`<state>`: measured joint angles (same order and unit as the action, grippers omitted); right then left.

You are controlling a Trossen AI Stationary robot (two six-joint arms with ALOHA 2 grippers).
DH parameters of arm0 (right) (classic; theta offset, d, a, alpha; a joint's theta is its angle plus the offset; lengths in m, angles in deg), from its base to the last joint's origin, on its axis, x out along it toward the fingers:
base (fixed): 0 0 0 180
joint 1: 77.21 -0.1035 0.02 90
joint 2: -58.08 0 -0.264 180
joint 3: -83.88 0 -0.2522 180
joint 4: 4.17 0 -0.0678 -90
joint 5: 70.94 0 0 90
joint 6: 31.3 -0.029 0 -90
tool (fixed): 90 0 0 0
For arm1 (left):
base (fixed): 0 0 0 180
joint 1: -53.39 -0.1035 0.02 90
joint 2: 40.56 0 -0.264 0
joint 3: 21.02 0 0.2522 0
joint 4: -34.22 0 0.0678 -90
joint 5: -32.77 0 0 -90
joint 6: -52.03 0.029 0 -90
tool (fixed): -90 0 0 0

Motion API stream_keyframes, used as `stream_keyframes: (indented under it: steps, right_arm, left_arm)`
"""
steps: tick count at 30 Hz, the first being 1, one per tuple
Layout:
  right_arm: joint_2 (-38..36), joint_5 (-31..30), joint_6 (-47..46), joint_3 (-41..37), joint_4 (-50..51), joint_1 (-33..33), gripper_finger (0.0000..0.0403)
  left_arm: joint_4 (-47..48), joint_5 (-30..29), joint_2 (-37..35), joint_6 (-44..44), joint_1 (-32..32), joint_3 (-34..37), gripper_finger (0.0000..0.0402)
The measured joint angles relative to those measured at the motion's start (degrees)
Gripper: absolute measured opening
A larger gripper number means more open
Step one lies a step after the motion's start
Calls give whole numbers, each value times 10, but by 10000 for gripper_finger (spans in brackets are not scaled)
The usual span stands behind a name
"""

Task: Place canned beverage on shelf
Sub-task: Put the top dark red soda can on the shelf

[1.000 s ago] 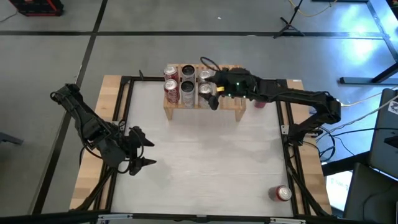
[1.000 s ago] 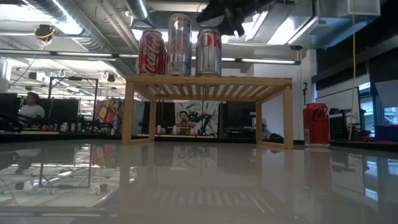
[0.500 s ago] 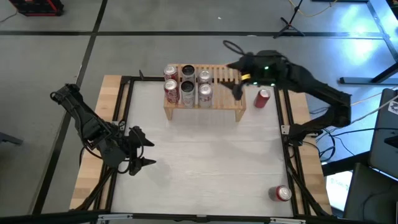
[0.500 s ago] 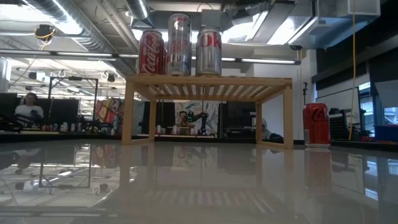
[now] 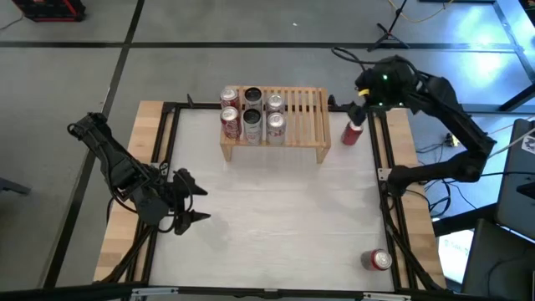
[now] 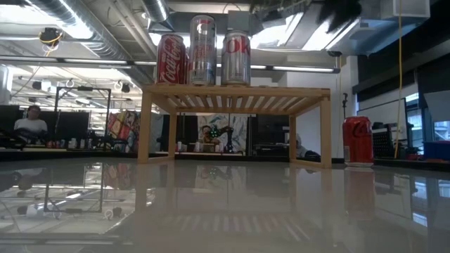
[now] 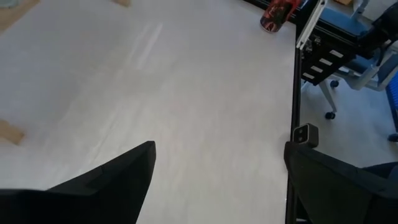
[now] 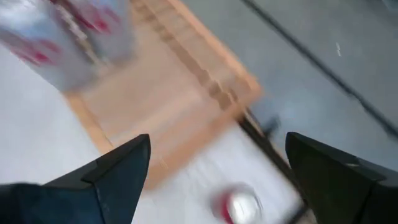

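The light-wood shelf (image 5: 284,125) stands at the table's far middle on its side legs (image 6: 325,130). Several cans (image 5: 252,113) stand upright on the left half of its slatted top. A red can (image 5: 354,132) stands upright on the table just right of the shelf and also shows in the low view (image 6: 358,140). My right gripper (image 5: 361,99) hangs open in the air just beyond this can, holding nothing. In its wrist view (image 8: 217,180) the can's top (image 8: 239,204) shows between the fingers. My left gripper (image 5: 199,203) waits open at the table's left.
A second red can (image 5: 378,260) stands upright near the table's front right corner and also shows in the left wrist view (image 7: 277,14). A black frame rail (image 5: 386,167) runs along the right edge. White tabletop (image 5: 276,209) stretches in front of the shelf.
My right gripper has drawn back from over the shelf's right half. It has gone up and toward the table's far right corner, staying open and empty. It now hangs beyond the red can just right of the shelf. The cans and the shelf have not moved.
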<state>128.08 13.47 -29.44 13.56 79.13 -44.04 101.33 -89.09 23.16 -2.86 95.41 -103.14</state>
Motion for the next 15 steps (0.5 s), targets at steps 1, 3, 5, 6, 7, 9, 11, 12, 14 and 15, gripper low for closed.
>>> stream_keyframes:
  steps: [1,3,5,6,7,9,11,12,14,15]
  right_arm:
    - [0,0,0,0,24,17,362]
    - [4,0,0,-5,56,56,362]
    - [3,0,-8,-24,59,91,362]
    - [3,0,-15,-36,59,107,362]
    - [4,0,-18,-50,59,122,362]
    - [4,0,-19,-81,58,147,362]
    - [4,-4,-19,-114,60,162,362]
    - [4,-3,-19,-131,58,166,362]
    - [4,-4,-25,-165,44,169,362]
    - [4,-9,-35,-181,31,169,362]
  left_arm:
    - [0,-4,0,0,0,0,351]
    - [0,-8,0,0,0,0,351]
    - [0,-16,0,0,0,0,351]
    - [0,-20,0,0,0,0,351]
    - [0,-21,0,0,0,0,351]
    - [0,-22,0,0,0,0,351]
    - [0,-22,0,0,0,0,351]
    - [0,-22,0,0,0,0,351]
    - [-3,-27,0,-1,0,0,351]
    - [-4,-33,0,-2,0,0,351]
